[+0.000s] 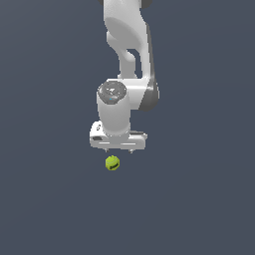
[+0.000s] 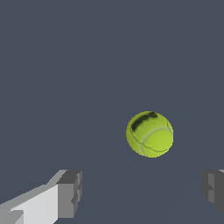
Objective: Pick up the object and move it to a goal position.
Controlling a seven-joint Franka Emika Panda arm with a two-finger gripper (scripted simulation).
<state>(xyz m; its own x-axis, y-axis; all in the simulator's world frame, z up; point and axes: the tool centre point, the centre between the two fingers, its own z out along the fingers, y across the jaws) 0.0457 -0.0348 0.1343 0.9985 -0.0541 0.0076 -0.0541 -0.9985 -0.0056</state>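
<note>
A flat, dark grey-blue surface (image 1: 45, 199) fills both views, with no edges or corners showing, so nothing can be placed against them. The white arm (image 1: 130, 45) comes down from the top of the exterior view, its thick links ending in a round grey-capped wrist joint and a wide white hand block. Below that block sits the gripper (image 1: 119, 150), pointing down at the surface; only two short finger stubs show under it in the exterior view. In the wrist view the fingers (image 2: 70, 193) have grey pads and stand wide apart, with bare surface between them, so the jaws are spread and hold nothing. The small yellow-green ball (image 1: 113, 163) with a dark curved mark lies just below the gripper in the exterior view, slightly toward that view's left of its middle. In the wrist view the ball (image 2: 149, 134) sits clear of both fingers, touching neither.
</note>
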